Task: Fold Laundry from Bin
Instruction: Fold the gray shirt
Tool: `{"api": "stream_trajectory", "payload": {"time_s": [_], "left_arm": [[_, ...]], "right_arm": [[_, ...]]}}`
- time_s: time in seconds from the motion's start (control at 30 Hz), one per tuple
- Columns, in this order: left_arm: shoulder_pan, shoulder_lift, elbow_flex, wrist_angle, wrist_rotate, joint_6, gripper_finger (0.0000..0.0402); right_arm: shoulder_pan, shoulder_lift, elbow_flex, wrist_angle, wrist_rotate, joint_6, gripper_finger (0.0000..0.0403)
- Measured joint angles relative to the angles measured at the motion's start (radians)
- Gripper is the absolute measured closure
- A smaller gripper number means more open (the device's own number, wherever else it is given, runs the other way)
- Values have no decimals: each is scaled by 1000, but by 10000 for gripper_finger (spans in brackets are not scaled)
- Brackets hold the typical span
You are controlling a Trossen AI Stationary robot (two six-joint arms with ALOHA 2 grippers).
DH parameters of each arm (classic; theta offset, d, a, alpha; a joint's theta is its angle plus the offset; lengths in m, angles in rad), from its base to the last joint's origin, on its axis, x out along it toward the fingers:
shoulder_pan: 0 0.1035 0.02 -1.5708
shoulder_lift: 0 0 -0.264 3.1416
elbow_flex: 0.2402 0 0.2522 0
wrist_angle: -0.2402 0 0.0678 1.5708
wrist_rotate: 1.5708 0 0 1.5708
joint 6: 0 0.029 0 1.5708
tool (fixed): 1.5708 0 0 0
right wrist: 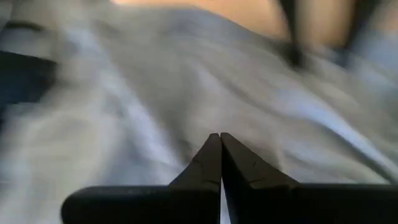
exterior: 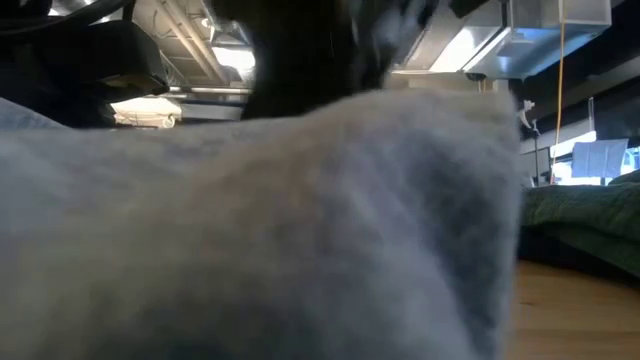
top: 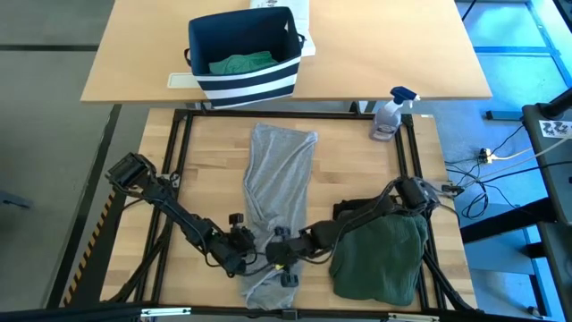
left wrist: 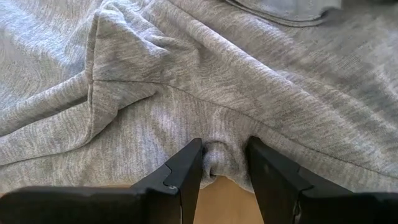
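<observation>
A: Where is the laundry?

B: At least 4 pieces show. A light grey garment (top: 275,192) lies lengthwise down the middle of the wooden surface (top: 206,179). A dark green garment (top: 380,259) sits bunched just right of its near end, with a black one under it. A teal-green piece (top: 239,63) lies inside the bin (top: 243,82) — navy with white stripes, on the far, paler surface.

A: And the tools?

B: 2, both at the near end of the grey garment. The left tool (left wrist: 225,167) pinches a fold of grey cloth between its fingers. The right tool (right wrist: 221,158) is pressed fully closed over the same garment; whether cloth is caught in it, I cannot tell.

A: Any writing?

B: None readable. A white printed sheet lies behind the bin, its print too small.

A: What else?

B: 1 spray bottle (top: 391,114) at the far right edge. In the low view, grey cloth blocks nearly everything.
</observation>
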Motion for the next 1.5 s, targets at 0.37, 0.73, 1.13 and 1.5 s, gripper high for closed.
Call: {"api": "stream_trajectory", "payload": {"time_s": [0.37,0.73,1.13,1.5], "left_arm": [[-3,0,0,-5,13,-19,276],[-7,0,0,-18,27,-26,276],[-146,-234,48,-276,-89,55,275],[-384,-96,166,-214,-38,206,276]], "right_arm": [[16,-7,1,-332,173,170,402],[114,-70,0,-441,213,291,402],[244,-123,0,-436,419,225,402],[320,-114,-2,-328,469,95,271]]}}
